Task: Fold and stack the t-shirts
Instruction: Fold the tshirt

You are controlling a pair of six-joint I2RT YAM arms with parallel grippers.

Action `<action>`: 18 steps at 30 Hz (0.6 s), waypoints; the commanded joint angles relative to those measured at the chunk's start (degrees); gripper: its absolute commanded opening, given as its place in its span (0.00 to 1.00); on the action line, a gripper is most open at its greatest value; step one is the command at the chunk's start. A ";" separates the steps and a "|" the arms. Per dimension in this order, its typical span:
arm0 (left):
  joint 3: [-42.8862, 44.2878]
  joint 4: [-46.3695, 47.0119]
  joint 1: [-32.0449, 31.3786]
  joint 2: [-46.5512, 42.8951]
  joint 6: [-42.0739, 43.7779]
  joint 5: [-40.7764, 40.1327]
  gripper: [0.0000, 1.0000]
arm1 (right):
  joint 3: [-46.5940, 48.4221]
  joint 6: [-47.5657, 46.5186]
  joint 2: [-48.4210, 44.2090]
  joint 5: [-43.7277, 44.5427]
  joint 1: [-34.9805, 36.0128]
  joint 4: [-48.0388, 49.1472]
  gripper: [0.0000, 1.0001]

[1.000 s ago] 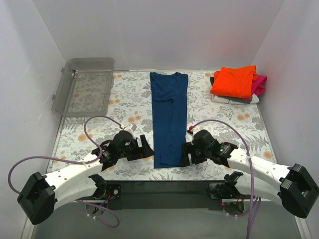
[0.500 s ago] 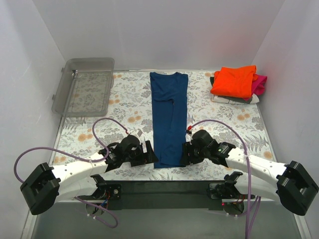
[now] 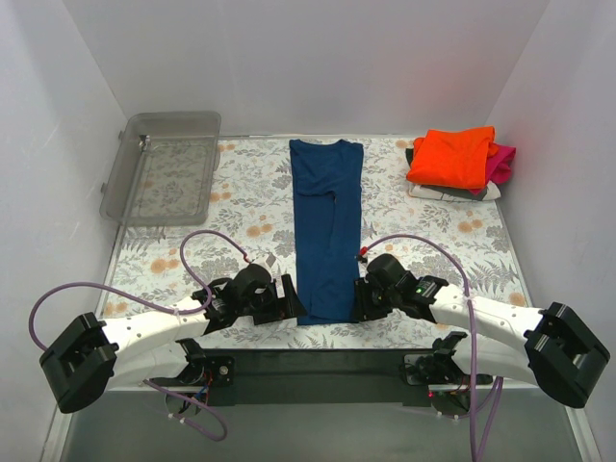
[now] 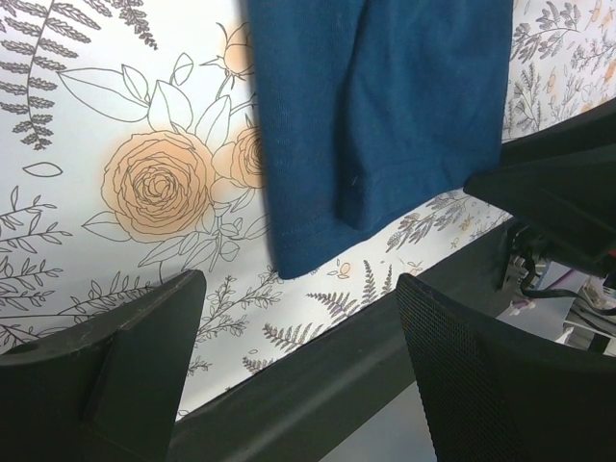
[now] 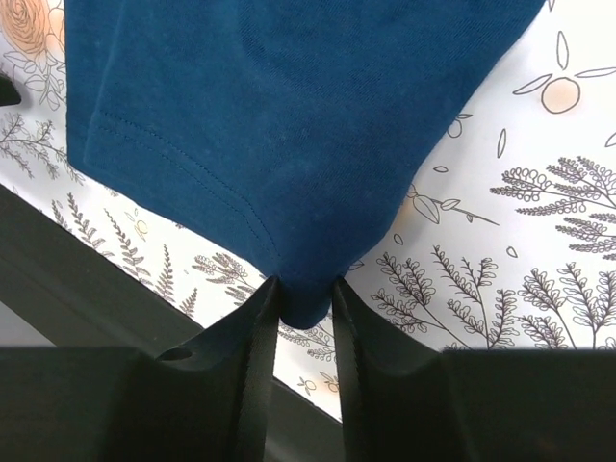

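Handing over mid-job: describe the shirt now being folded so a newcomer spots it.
Look down the middle of the floral table: the navy t-shirt lies there as a long narrow strip. Unlike the orange shirt topping the folded stack at the far right, it is dark blue and lies alone.

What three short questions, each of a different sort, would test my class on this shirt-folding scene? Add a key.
1. True or false: the orange t-shirt lies on top of the magenta t-shirt.
2. The right gripper pinches which part of the navy t-shirt? A the collar; B a near corner; C a sleeve.
3. Fill in: the left gripper hangs by the shirt's other near corner with its jaws ____.
Key: 1 true; 2 B; 3 open.
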 commanded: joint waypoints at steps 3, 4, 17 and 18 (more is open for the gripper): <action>-1.12 0.88 -0.29 0.15 -0.71 -0.71 0.74 | 0.45 0.61 -0.47 2.02 0.56 0.56 0.15; -1.39 0.88 -0.29 0.07 -0.80 -0.71 0.74 | 0.45 0.70 -0.90 2.20 0.56 0.21 0.13; -3.23 3.69 -0.37 2.17 -2.20 -0.45 0.74 | -2.80 1.31 -2.05 1.76 0.56 -1.38 0.23; -3.32 3.78 -0.46 2.35 -2.20 -0.36 0.74 | -3.23 1.40 -2.31 1.76 0.56 -1.38 0.24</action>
